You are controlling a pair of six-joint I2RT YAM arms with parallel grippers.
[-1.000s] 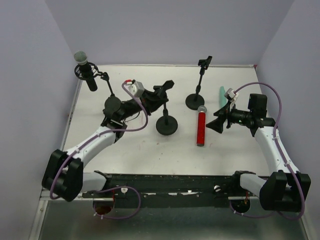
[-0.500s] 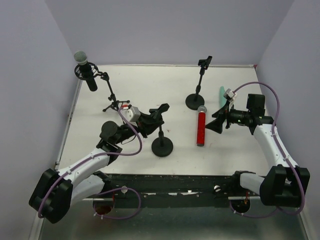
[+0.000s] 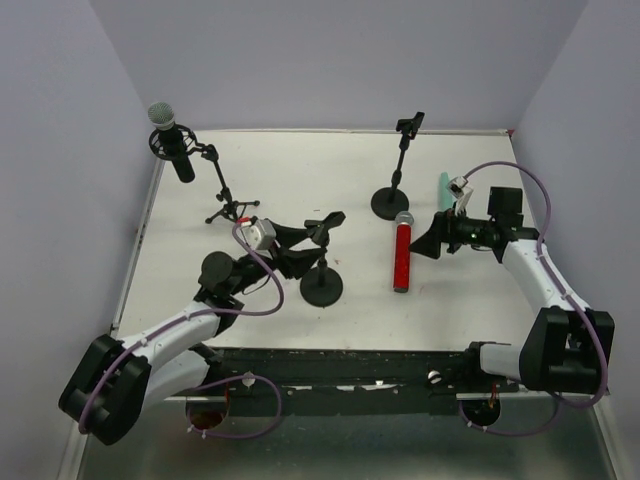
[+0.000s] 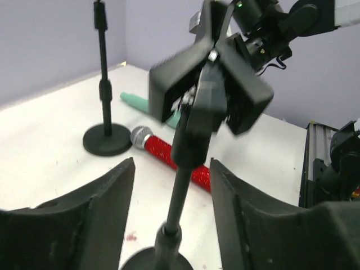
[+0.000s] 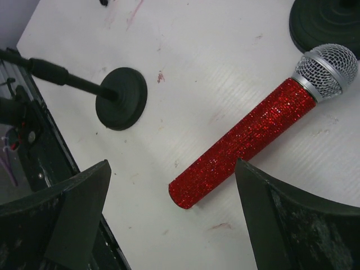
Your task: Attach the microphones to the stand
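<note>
Your right gripper (image 3: 431,243) is wide open and empty, just beside the red microphone (image 3: 402,258), which lies flat on the table (image 3: 480,300) to its left, silver head pointing away from you.

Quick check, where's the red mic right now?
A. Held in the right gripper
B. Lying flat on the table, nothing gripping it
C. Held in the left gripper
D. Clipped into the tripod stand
B: the red microphone lies flat on the table, with the right gripper open above it and neither finger touching it.
</note>
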